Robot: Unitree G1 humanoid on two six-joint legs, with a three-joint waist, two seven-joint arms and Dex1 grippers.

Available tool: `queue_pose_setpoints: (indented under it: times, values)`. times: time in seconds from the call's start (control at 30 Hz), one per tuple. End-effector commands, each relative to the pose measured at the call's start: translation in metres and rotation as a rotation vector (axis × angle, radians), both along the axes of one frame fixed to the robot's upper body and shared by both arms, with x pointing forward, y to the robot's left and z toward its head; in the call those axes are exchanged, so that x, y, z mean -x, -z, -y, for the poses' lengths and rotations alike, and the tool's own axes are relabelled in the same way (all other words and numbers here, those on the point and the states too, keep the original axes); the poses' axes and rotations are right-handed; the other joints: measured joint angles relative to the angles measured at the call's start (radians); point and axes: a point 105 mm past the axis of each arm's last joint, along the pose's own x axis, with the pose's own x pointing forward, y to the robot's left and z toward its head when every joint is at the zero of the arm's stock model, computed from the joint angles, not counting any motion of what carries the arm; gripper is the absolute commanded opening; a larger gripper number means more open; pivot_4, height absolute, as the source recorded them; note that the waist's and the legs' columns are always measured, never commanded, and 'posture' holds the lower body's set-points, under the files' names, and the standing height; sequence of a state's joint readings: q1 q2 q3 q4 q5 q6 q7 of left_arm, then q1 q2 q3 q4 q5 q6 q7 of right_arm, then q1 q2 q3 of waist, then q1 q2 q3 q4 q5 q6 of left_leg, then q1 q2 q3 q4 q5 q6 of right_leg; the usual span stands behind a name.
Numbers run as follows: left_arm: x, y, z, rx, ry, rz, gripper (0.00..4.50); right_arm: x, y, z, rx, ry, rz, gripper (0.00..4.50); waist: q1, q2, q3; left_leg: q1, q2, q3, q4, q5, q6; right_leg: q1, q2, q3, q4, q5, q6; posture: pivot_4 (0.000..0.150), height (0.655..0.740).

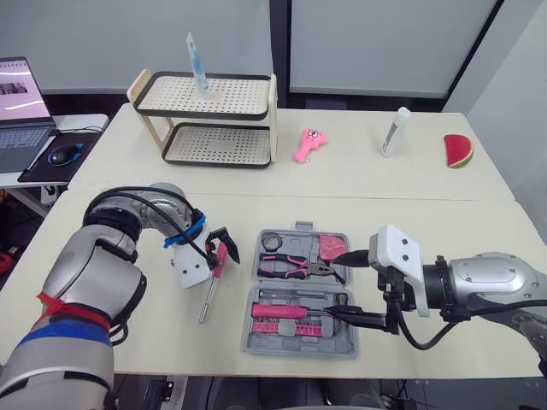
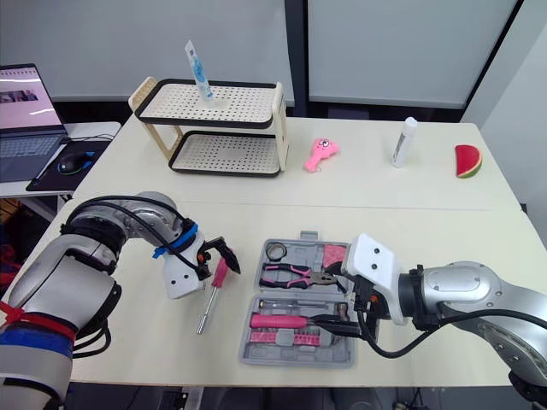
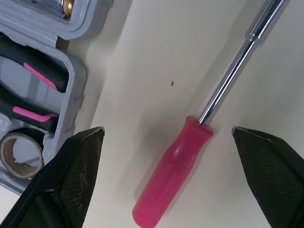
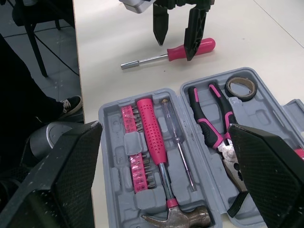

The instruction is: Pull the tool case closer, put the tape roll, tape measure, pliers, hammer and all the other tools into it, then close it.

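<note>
On the counter (image 1: 410,171) the open tool case (image 1: 295,285) lies close in, with the hammer (image 4: 154,137) and pliers (image 4: 209,118) bedded. The right claw (image 1: 335,286) gapes empty at its edge. The left claw (image 3: 167,129), wide open and empty, straddles the pink screwdriver (image 3: 172,178) beside the case. It would do best to close squarely on the handle. Its wrist view shows what looks like clearance either side, which is hard to judge from overhead.

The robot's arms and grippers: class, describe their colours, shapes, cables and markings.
Both have rounded silver-grey shells. The left arm carries looping black cables, blue tape at the wrist, red and blue bands higher up. The right arm has an angular white block and a black cable. The left gripper and right gripper each have two pointed black fingers.
</note>
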State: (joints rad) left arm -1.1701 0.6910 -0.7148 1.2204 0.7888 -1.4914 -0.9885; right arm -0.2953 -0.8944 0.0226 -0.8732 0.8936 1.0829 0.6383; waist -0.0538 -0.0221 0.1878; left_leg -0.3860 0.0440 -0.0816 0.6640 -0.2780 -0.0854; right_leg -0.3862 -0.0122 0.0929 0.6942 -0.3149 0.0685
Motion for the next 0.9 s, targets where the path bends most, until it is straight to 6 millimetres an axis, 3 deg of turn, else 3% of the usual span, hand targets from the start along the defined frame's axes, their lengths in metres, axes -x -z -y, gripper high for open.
queue_pose_setpoints:
  times: [0.03, 0.23, 0.4, 0.67, 0.77, 0.9]
  values:
    - [-0.012, 0.007, 0.001, -0.044, 0.017, 0.077, 4.48, 0.006, -0.007, -0.004, 0.002, -0.035, 0.029, 4.50, 0.000, 0.000, 0.000, 0.000, 0.000, 0.000, 0.000, 0.000, 0.000, 0.000, 0.000, 0.000, 0.000, 0.000, 0.000, 0.150, 0.7350]
    - [-0.020, 0.032, 0.007, -0.052, 0.132, 0.156, 4.48, 0.007, -0.008, -0.004, 0.006, -0.040, 0.024, 4.50, 0.014, 0.003, -0.003, 0.004, -0.001, 0.001, 0.000, 0.000, 0.000, 0.002, -0.001, 0.002, 0.002, 0.000, 0.001, 0.150, 0.7350]
    - [-0.014, 0.042, 0.014, -0.010, 0.236, 0.139, 2.97, 0.009, -0.009, -0.003, 0.008, -0.039, 0.020, 4.50, 0.027, 0.020, -0.013, 0.012, -0.002, 0.002, -0.002, 0.000, 0.001, 0.013, -0.001, 0.002, -0.006, -0.002, 0.008, 0.150, 0.7350]
    - [0.001, 0.038, 0.019, 0.070, 0.330, 0.048, 0.60, 0.009, -0.008, -0.002, 0.013, -0.036, 0.018, 4.50, 0.030, 0.019, -0.015, 0.007, -0.006, 0.002, -0.002, 0.000, 0.001, 0.013, -0.007, 0.002, -0.012, 0.002, 0.007, 0.150, 0.7350]
    - [0.002, 0.029, 0.015, 0.082, 0.330, 0.036, 0.52, 0.008, -0.008, -0.003, 0.010, -0.039, 0.018, 4.50, 0.031, 0.014, -0.014, 0.005, -0.011, 0.001, -0.001, -0.001, 0.002, 0.013, -0.012, 0.002, -0.013, 0.002, 0.009, 0.150, 0.7350]
    - [0.005, 0.015, 0.003, 0.053, 0.323, 0.006, 0.52, 0.007, -0.007, -0.004, 0.004, -0.041, 0.019, 4.50, 0.030, -0.004, -0.011, 0.004, -0.013, 0.001, -0.001, -0.001, 0.003, 0.011, -0.013, 0.002, -0.013, 0.001, 0.010, 0.150, 0.7350]
